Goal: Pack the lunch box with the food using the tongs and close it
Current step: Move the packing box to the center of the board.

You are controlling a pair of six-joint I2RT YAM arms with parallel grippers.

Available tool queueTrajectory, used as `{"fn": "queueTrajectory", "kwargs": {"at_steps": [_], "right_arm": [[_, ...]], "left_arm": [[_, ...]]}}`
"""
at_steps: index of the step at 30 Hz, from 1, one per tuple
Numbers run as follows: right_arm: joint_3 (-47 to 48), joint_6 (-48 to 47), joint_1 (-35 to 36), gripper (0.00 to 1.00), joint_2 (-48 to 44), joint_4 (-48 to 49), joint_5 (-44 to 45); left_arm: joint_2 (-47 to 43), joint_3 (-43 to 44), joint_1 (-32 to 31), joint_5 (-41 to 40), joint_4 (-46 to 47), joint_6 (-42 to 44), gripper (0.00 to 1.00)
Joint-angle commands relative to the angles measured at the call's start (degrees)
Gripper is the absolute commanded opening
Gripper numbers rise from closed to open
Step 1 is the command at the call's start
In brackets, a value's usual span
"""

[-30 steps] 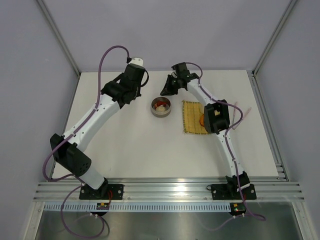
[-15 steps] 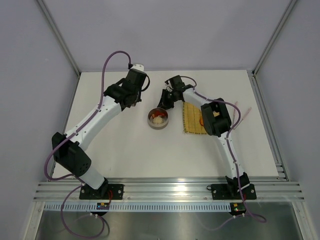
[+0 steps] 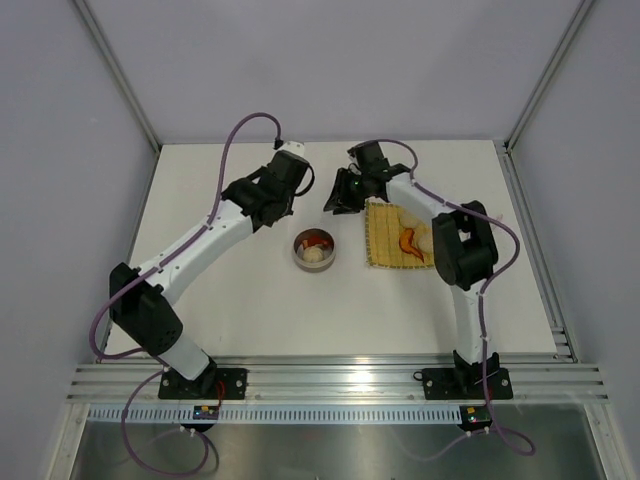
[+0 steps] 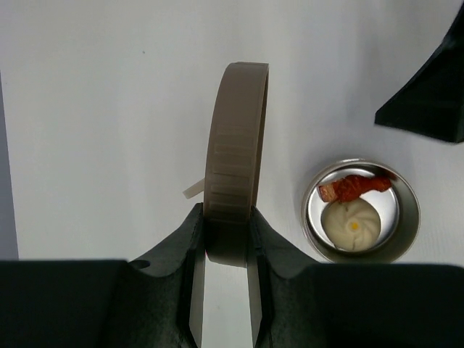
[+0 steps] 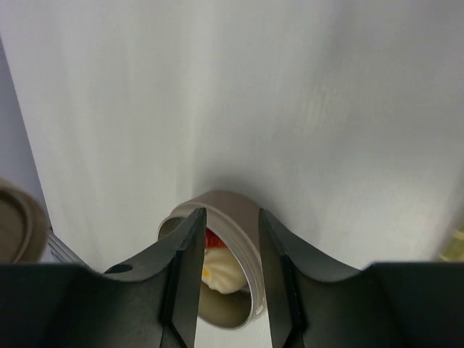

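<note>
Your left gripper (image 4: 226,214) is clamped on the lid (image 4: 235,145), which it holds on edge, upright between the fingers, above the table (image 3: 250,300) and just to the left of the lunch box (image 3: 316,250). Compared with a second ago, this gripper has swung across toward the tin. The lunch box itself now sits nearer the arm bases than it did then. It is open, with a cream ball (image 4: 350,223) and a red-brown chunk (image 4: 355,187) inside. Your right gripper (image 5: 230,215) has its fingers apart with nothing between them, and its wrist view looks down onto the tin's rim. Your right arm's elbow has moved off the yellow mat (image 3: 385,250), so the orange piece (image 3: 412,240) lying on it is now in plain sight.
</note>
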Motion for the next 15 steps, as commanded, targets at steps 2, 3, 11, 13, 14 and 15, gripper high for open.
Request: {"fn": "queueTrajectory", "kwargs": {"at_steps": [2, 3, 11, 13, 14, 15], "right_arm": [[-6.76, 0.18, -6.07, 0.43, -14.63, 1.33, 6.04], [-8.26, -0.08, -6.79, 0.43, -16.14, 1.15, 6.57], [-22.50, -1.23, -12.94, 0.45, -31.08, -1.75, 8.59], [-25.74, -1.67, -13.91, 0.45, -33.02, -1.84, 9.64], [-26.63, -1.76, -14.35, 0.45, -34.42, -1.84, 9.82], [-27.51, -2.02, -15.13, 0.45, -34.96, -1.92, 9.91]], "left_arm": [[0.74, -0.82, -4.67, -8.83, 3.56, 3.13, 0.00], [1.19, -1.00, -5.56, -10.24, 3.91, 3.65, 0.00], [5.67, -4.60, -13.46, -24.83, 9.96, 10.51, 0.00], [6.64, -5.39, -15.13, -27.38, 11.03, 11.74, 0.00], [6.90, -5.92, -15.75, -28.09, 12.42, 12.09, 0.00], [7.69, -6.70, -16.37, -28.80, 13.13, 12.18, 0.00]]}}
